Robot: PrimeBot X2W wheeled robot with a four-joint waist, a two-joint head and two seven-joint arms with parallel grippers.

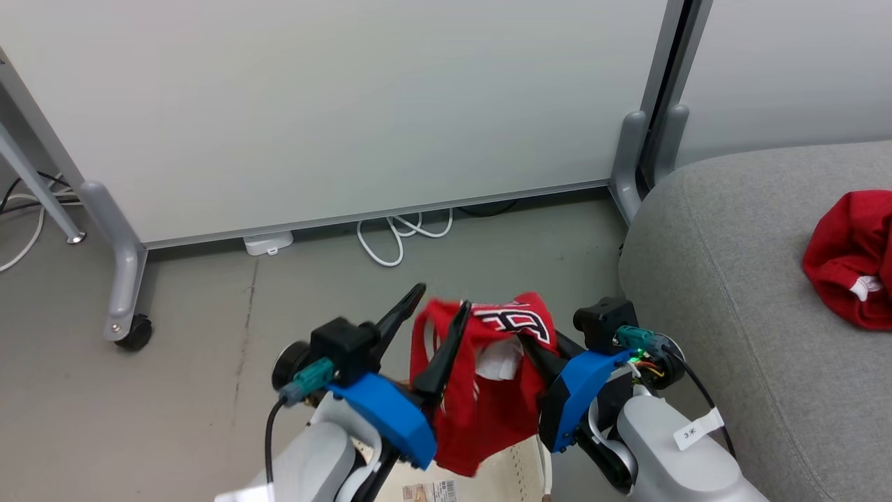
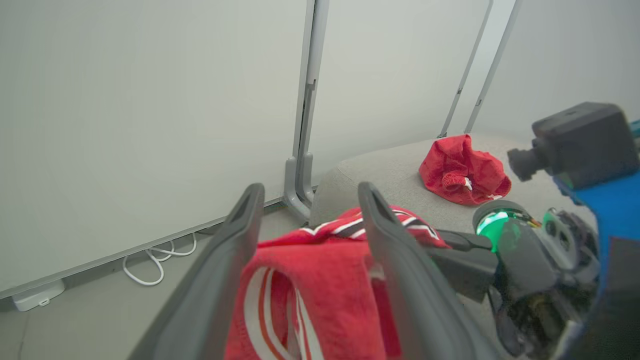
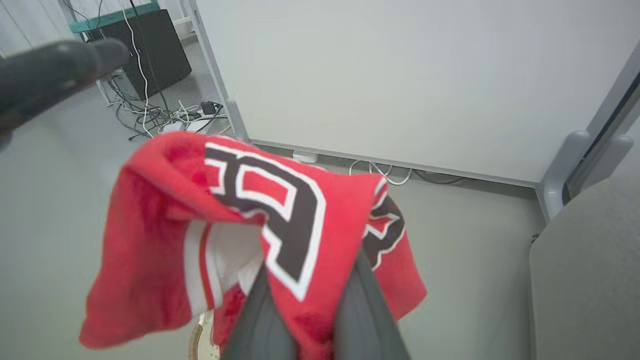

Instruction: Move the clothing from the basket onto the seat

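Right tool (image 1: pixel 540 352) clamped on jersey (image 1: pixel 488 404) above basket (image 1: pixel 512 467), left tool (image 1: pixel 440 298) spread; transfer step, next probably swing right onto seat (image 1: pixel 732 279).

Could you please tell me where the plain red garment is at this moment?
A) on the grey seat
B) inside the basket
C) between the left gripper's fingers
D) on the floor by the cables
A: the plain red garment lies crumpled on top of the grey seat.
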